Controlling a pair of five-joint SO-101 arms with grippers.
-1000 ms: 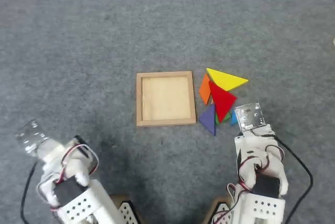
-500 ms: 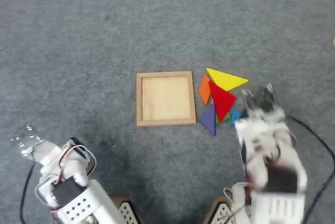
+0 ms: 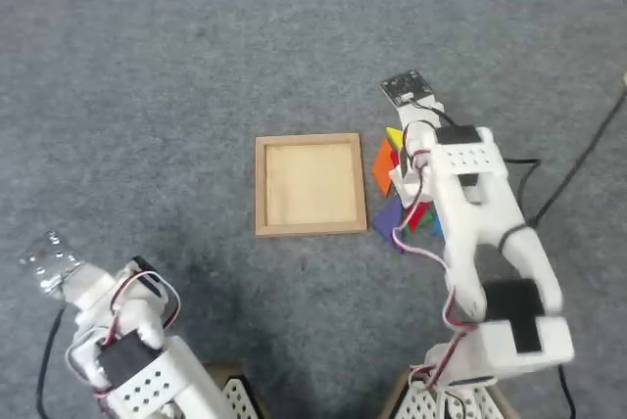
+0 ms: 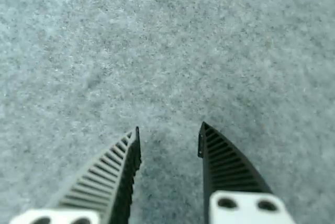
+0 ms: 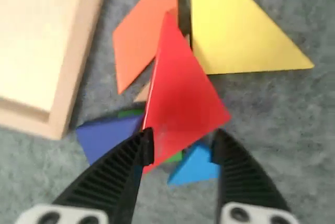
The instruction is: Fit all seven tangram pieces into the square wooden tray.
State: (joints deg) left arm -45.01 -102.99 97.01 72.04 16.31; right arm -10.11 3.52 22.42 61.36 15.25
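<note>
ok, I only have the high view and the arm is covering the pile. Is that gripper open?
Observer: Yes. In the right wrist view the right gripper is open, with one corner of the red triangle between its fingertips. I can't tell if it touches.
Operator: Anything stacked on red?
Observer: No. Red lies on top, overlapping the orange piece, a green piece and a light blue triangle.
Operator: And the other gripper?
Observer: The left gripper is open over bare carpet, with nothing between its fingers.
</note>
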